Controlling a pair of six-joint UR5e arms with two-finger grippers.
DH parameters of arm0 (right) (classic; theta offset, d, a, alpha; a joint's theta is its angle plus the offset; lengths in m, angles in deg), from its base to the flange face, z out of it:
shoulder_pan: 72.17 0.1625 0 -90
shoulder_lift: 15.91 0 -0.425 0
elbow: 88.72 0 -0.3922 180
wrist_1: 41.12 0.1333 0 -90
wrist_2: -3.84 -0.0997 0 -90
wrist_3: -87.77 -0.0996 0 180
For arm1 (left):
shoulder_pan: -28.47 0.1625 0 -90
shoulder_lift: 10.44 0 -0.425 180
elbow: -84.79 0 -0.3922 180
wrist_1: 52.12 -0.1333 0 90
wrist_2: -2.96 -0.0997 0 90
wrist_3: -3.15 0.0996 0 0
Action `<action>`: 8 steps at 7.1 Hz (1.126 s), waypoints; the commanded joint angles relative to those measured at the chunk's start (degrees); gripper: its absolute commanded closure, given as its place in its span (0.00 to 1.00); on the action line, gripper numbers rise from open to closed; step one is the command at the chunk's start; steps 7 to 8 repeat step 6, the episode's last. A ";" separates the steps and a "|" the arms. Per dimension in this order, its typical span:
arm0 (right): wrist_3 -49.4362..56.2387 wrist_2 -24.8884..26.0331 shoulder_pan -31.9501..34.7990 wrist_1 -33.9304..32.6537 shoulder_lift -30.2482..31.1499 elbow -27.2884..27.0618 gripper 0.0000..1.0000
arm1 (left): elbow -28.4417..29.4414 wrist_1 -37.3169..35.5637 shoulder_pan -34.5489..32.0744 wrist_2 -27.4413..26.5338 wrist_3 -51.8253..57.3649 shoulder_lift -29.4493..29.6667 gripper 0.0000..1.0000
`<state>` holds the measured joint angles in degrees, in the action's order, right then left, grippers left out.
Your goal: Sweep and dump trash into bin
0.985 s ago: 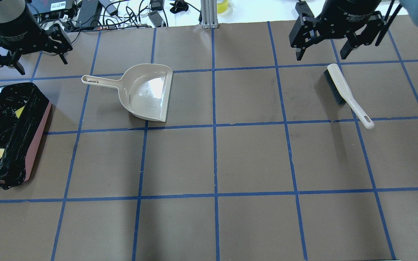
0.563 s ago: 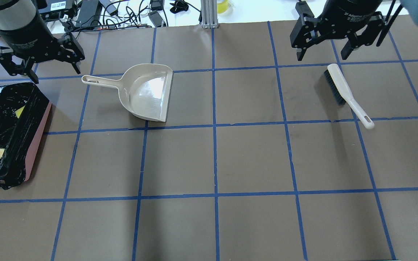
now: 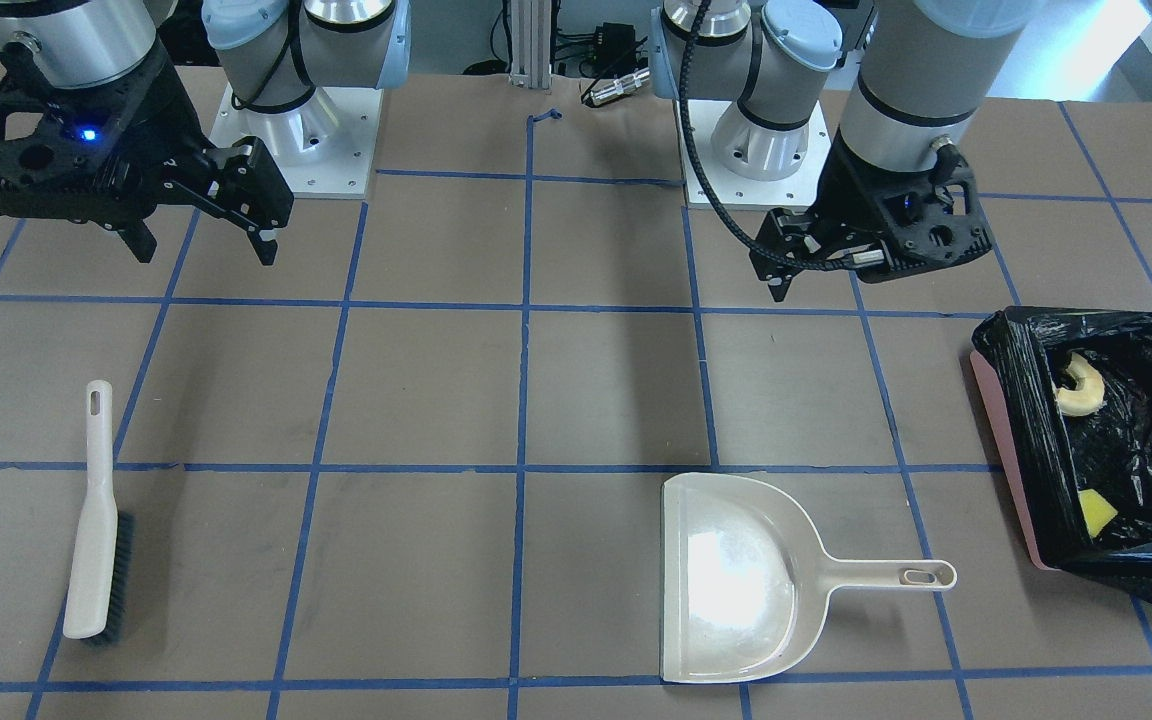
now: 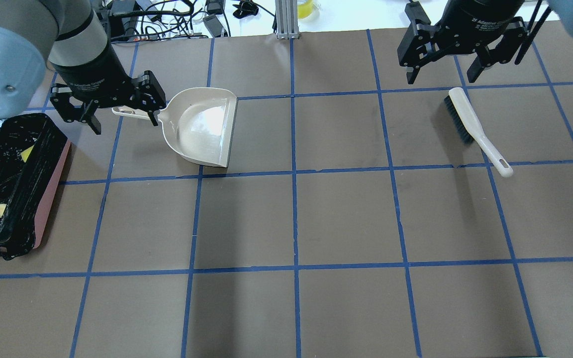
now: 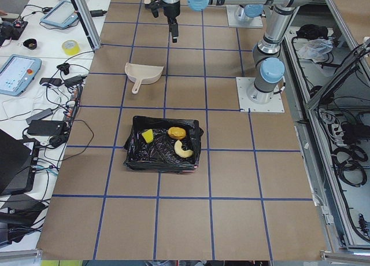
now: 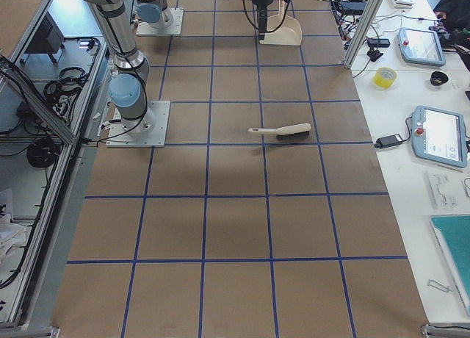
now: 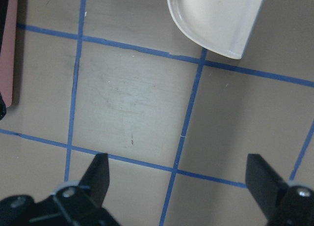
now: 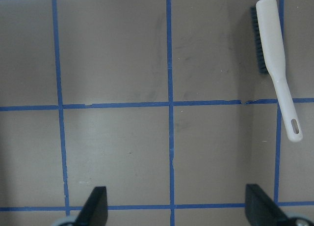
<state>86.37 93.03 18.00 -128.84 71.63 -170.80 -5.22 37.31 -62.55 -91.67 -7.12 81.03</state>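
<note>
Trash binned, tools down, both claws free.

Roll [image 5: 177,132], croissant [image 5: 184,150] and wedge [image 5: 148,136] all lie in the bin [image 3: 1024,430] at the desk's [image 4: 346,219] left end, so I judge the job done. That would explain why the dustpan [image 4: 202,127] and brush [image 4: 470,124] lie flat and released. Left claw [image 4: 124,122] hangs high, jaws apart, gripping nothing. Right claw [image 4: 440,78] is also apart, up near the brush head. Against a second ago, the left claw has swung from beyond the bin toward the dustpan handle. Right claw, tools and bin are unmoved.
</note>
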 commanded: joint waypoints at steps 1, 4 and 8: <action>0.00 0.28 0.00 0.00 0.08 -0.02 0.00 | 1.40 2.49 -0.48 4.36 8.91 -1.28 0.00; 0.00 0.02 0.00 0.00 0.00 -0.10 0.00 | 2.11 4.97 0.49 6.23 13.00 -2.69 0.00; 0.00 0.02 0.00 0.00 0.00 -0.10 0.00 | 0.97 5.94 0.49 6.21 13.18 -3.48 0.00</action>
